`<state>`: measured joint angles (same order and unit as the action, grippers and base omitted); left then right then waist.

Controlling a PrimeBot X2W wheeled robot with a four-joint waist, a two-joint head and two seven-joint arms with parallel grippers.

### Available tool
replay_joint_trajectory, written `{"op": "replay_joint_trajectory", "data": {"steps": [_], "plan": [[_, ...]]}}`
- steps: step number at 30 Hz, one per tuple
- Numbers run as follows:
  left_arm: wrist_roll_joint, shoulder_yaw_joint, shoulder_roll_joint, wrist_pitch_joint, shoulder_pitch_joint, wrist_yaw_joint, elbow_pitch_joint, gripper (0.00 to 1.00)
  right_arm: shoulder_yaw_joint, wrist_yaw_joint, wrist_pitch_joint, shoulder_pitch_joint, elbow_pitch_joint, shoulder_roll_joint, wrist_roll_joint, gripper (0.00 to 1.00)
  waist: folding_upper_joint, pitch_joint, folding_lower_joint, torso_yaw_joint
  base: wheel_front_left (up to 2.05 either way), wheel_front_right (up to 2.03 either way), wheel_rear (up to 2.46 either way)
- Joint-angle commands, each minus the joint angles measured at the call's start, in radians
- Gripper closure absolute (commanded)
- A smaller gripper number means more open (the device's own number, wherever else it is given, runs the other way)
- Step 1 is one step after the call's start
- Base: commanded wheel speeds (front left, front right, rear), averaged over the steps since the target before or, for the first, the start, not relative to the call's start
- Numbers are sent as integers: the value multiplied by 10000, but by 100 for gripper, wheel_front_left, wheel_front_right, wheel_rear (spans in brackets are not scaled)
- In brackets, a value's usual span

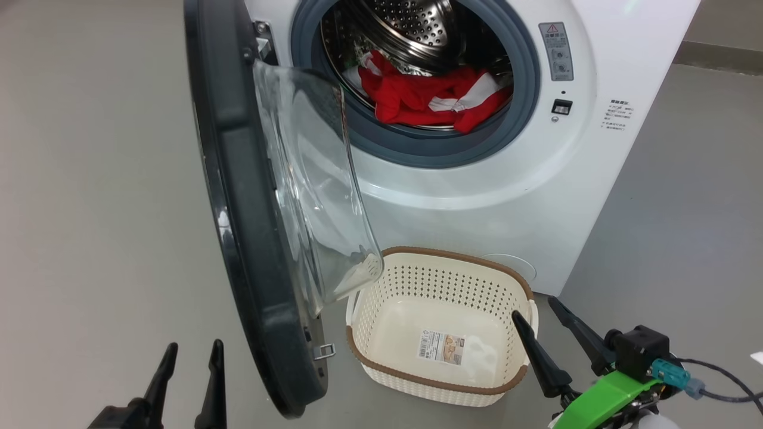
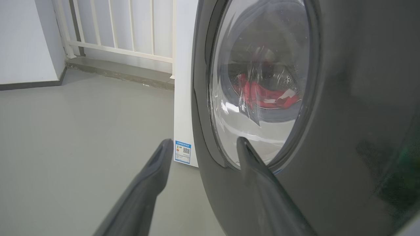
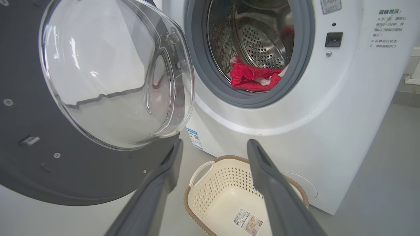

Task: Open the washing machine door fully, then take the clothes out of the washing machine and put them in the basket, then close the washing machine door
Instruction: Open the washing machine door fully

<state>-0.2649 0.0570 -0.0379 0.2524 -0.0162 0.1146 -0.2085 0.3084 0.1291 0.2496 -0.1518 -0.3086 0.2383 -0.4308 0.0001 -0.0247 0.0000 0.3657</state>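
Grey floor [image 1: 89, 179]: door [image 1: 250, 238] stands between basket [image 1: 453, 280] and released left claw [image 1: 196, 343]; right claw [image 1: 533, 305] released too.

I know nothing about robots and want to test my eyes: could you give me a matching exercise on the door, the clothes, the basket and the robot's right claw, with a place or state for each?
Things
1. washing machine door
2. clothes
3. basket
4. right gripper

Places or states
A. empty, standing on the floor
B. swung open
C. lying inside the washing machine
D. spread wide, gripping nothing

Pairs: 1-B, 2-C, 3-A, 4-D
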Motion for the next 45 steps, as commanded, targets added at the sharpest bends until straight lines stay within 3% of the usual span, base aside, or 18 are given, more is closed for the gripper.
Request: {"op": "replay_joint_trajectory", "data": {"steps": [1, 11, 28, 29, 30, 34, 39, 42, 45], "plan": [[167, -348, -124, 94, 121, -68, 265, 0, -8, 16, 121, 89, 325, -71, 249, 0, -1, -2, 0, -8, 0, 0, 0], [169, -415, -124, 94, 142, -41, 302, 0, -951, 16, 121, 194, 595, -610, 900, 0, -1, -99, 0, -42, 0, 0, 0], [7, -504, -124, 94, 217, -67, 391, 0, -1096, 16, 122, 320, 202, -687, 1356, 0, -1, -148, 0, 40, 0, 0, 0], [-158, -563, -124, 94, 242, -82, 469, 42, -1111, 16, 122, 317, 207, -687, 1363, 0, -1, -146, 0, 44, 0, 0, 0], [-275, -630, -124, 94, 271, -101, 577, 100, -1123, 16, 122, 317, 216, -686, 1376, 0, -1, -142, 0, 48, 0, 0, 0], [-804, -1116, -124, 94, 485, -216, 1428, 100, -1178, 16, 122, 335, 264, -698, 1417, 0, -1, -141, 0, 73, 0, 0, 0], [-1602, -1557, -124, 94, 783, -291, 3718, 100, -1130, 16, 122, 315, 273, -692, 1449, 0, -1, -190, 0, 61, 0, 0, 0], [-1700, -1145, -124, 94, 827, -265, 5257, 100, -1118, 16, 122, 270, 265, -672, 1431, 0, -1, -224, 0, 41, 0, 0, 0], [-1782, 54, -124, 94, 661, -86, 6204, 100, -1135, 16, 122, 229, 287, -655, 1444, 0, -1, -263, 0, 29, 0, 0, 0]]}}
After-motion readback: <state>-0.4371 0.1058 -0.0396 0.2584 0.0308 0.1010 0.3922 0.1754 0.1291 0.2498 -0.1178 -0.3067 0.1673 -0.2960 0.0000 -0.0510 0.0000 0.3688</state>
